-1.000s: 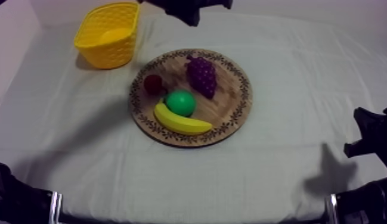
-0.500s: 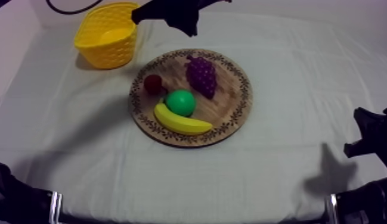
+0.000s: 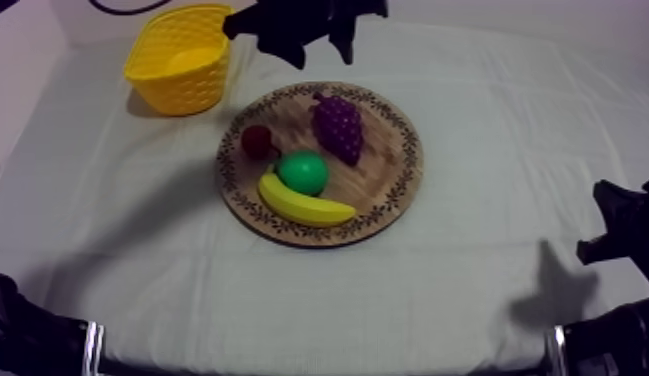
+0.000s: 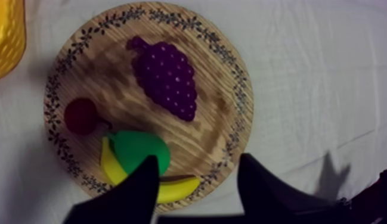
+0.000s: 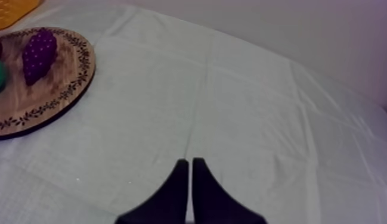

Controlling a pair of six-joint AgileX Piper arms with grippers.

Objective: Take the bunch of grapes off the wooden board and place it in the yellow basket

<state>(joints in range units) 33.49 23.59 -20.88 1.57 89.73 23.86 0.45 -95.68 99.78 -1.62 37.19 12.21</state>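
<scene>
The purple bunch of grapes [image 3: 339, 128] lies on the far part of the round wooden board [image 3: 393, 178]. My left gripper [image 3: 320, 58] hangs above the table just behind the board, to the right of the yellow basket [image 3: 183, 60]. In the left wrist view its fingers stand apart, open, with nothing between them [image 4: 198, 161], looking down on the grapes [image 4: 166, 77] and the board [image 4: 216, 119]. My right gripper [image 3: 600, 222] rests low at the right edge; its fingers lie together, shut on nothing [image 5: 190, 161].
On the board also lie a banana [image 3: 303, 205], a green pear [image 3: 303, 172] and a small red fruit [image 3: 256, 140], all on the near-left side of the grapes. The basket stands at the far left, a short gap from the board.
My left gripper's fingers have spread from shut to open, and the gripper has come slightly lower toward the board. The fruit and my right arm have not moved.
</scene>
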